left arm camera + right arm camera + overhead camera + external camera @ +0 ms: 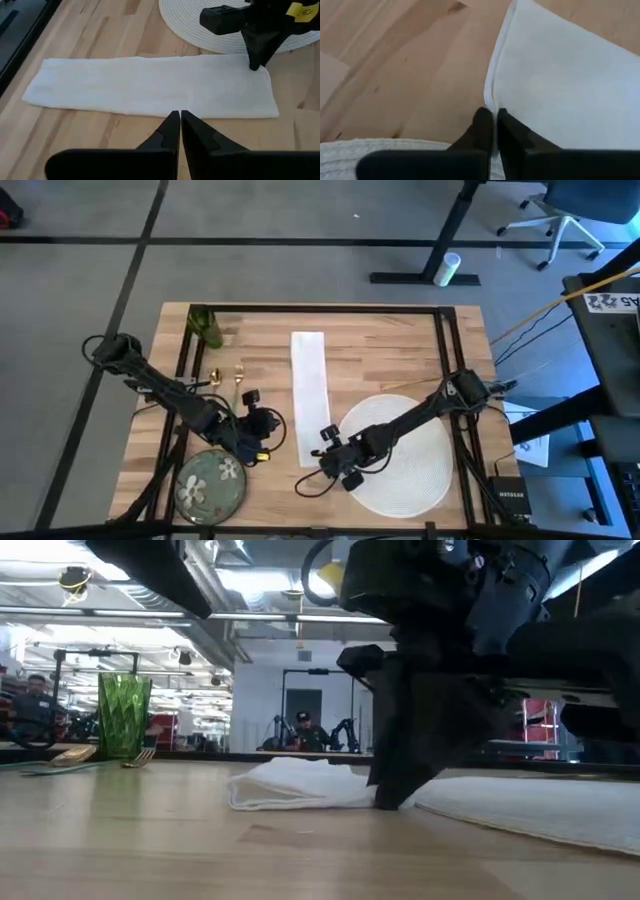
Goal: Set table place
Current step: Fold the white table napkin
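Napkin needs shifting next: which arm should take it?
The right. Its claw is already down at the napkin corner beside the placemat, fingers closed on the edge. The left claw sits shut, short of the napkin's long side.

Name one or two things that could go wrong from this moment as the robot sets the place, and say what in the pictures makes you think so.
The right gripper, jaws nearly shut, sits at the corner of the napkin beside the placemat. Dragging could bunch the napkin or catch the placemat's edge. The left gripper waits close to the napkin too, so the arms may collide.
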Tool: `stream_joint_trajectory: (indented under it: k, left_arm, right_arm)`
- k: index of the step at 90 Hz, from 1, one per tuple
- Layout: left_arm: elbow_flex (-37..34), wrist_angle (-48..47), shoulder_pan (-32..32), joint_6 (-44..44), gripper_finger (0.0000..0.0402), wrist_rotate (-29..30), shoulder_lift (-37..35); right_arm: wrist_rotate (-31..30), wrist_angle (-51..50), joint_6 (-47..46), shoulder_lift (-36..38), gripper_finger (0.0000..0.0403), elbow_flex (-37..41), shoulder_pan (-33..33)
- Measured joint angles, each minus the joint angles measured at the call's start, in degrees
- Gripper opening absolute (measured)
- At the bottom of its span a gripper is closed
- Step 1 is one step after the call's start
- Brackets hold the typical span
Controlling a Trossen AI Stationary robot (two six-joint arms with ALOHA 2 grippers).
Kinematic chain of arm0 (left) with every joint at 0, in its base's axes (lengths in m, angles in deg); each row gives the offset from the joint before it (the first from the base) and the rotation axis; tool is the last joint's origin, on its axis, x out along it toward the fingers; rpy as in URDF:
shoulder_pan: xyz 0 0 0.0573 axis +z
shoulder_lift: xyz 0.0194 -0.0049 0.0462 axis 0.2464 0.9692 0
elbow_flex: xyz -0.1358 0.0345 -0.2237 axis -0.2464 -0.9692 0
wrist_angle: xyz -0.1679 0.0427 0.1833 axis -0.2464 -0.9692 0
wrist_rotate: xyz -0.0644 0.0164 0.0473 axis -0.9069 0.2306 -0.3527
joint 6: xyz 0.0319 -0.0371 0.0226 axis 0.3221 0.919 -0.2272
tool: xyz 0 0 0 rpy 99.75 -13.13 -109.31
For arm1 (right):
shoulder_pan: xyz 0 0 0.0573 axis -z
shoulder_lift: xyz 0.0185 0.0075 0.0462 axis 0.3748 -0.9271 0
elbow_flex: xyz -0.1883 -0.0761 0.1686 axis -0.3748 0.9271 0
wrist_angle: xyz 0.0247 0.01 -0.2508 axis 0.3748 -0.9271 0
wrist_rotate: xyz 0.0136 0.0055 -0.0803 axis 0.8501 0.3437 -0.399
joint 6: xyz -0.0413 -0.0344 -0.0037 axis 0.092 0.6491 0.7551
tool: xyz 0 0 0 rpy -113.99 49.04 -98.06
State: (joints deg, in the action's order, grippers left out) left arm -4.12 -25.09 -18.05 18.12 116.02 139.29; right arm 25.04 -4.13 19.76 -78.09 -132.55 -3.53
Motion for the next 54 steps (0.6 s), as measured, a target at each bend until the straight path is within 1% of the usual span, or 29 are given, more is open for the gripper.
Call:
stream_joint_trajectory:
  k: [27,42,54]
  left_arm:
    - [0.00,-0.02,-0.55,-1.19,0.0000,0.34,0.00]
    - [0.00,-0.02,-3.52,-1.45,0.0000,5.36,0.01]
    - [0.00,-0.02,-6.75,0.11,0.0000,9.75,0.00]
  right_arm:
    - [-6.19,-11.78,2.68,-0.06,0.0001,-10.86,-1.81]
    - [-9.27,-19.82,3.24,-0.02,0.0001,-17.04,-1.92]
    - [-13.11,-27.36,3.25,0.01,0.0001,-21.20,-1.84]
